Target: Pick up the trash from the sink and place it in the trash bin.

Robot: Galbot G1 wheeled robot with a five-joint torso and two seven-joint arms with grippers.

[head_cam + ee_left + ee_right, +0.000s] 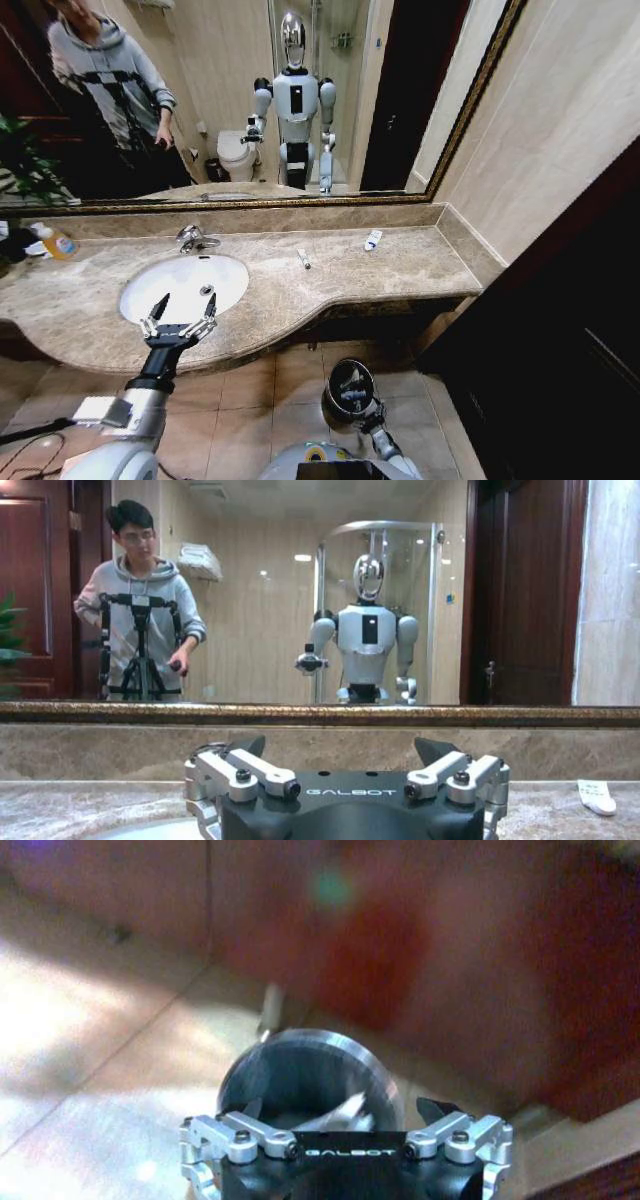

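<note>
Now the left gripper (180,318) hangs over the near edge of the sink (150,290), with its two fingers spread apart and nothing between them. The left wrist view shows the same: the left gripper (340,751) has its dark fingertips wide apart, pointing toward the mirror (300,592) behind the counter. It probably stands spread like this because it is ready to take something, or because it has nothing to carry at the moment.

Inside the white basin only the chrome drain (207,290) can be seen, and the faucet (190,238) stands at the far rim. No trash is visible in the bowl itself. Some small items lie on the marble counter (400,265), well apart from the basin: a thin white tube (303,258) a little beyond the basin's right side, and a small white bottle with a blue cap (373,239) farther right, near the back wall. A bottle of orange liquid (58,243) stands at the far left of the counter.

The right gripper (367,412) is low, beside the counter front, directly above the trash bin (350,385) on the tiled floor. From the right wrist camera the right gripper (345,1111) has its fingers also spread, and the round black opening of the trash bin (300,1072) sits just beyond them. This position suits a drop into the bin; whether something lies inside cannot be told, because the view is blurred.
</note>
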